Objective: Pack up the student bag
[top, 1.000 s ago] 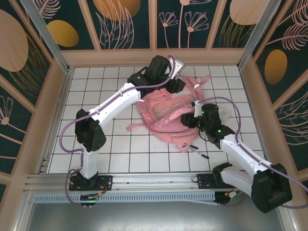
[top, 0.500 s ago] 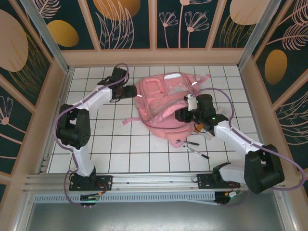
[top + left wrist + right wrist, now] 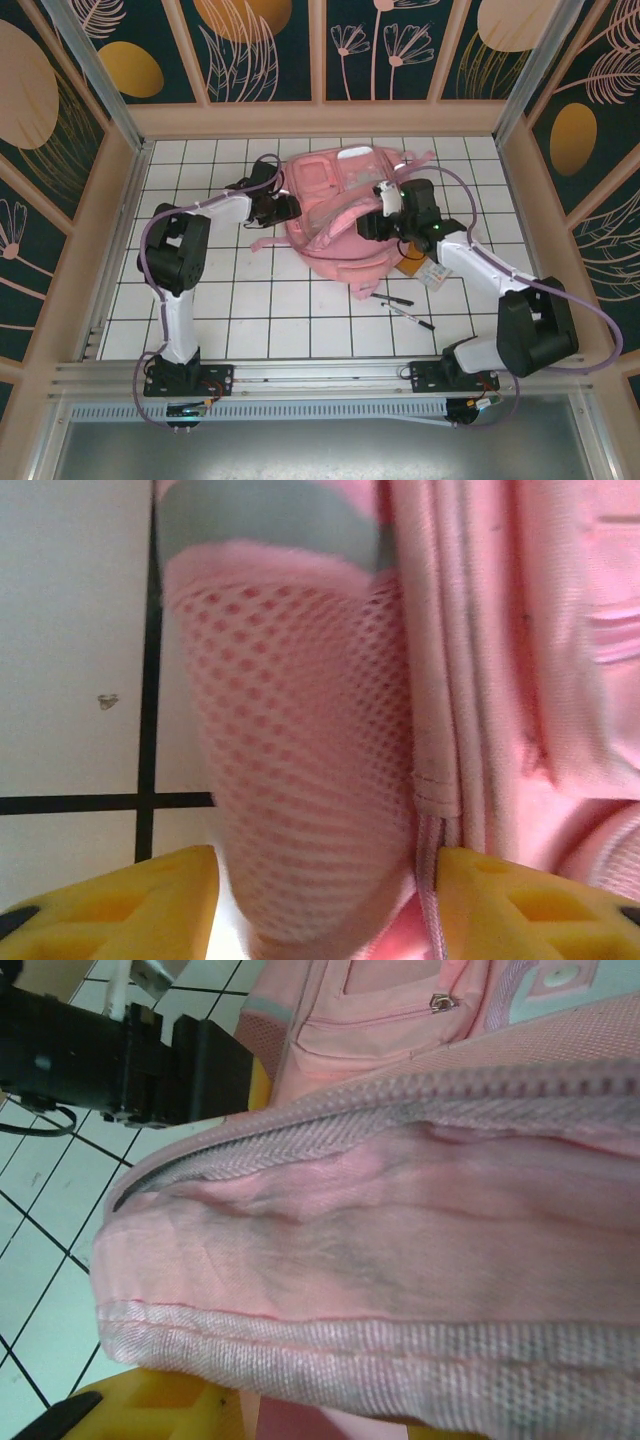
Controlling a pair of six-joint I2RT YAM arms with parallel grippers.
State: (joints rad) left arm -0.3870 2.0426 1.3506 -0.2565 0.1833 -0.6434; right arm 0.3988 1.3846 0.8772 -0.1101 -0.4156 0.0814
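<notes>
The student bag (image 3: 335,215), a big pink backpack, lies at the back middle of the tiled floor. My left gripper (image 3: 288,208) is low at its left side. In the left wrist view the yellow fingers (image 3: 120,900) stand apart around the bag's pink mesh side pocket (image 3: 310,780); the right finger touches a seam and the left one is just clear. My right gripper (image 3: 372,226) is on the bag's right part. In the right wrist view the bag's zipped rim (image 3: 380,1350) lies across its yellow fingers (image 3: 150,1400), not pinched between them.
Two black pens (image 3: 400,305) lie on the tiles in front of the bag. A brown flat item (image 3: 412,266) and a white packet (image 3: 435,275) lie under my right forearm. Wooden walls ring the floor. The left arm's black wrist (image 3: 130,1050) shows past the bag.
The left arm left the bag's top, swung out left, then came in low against its left side. The bag shifted toward the back wall, and the right gripper went with it.
</notes>
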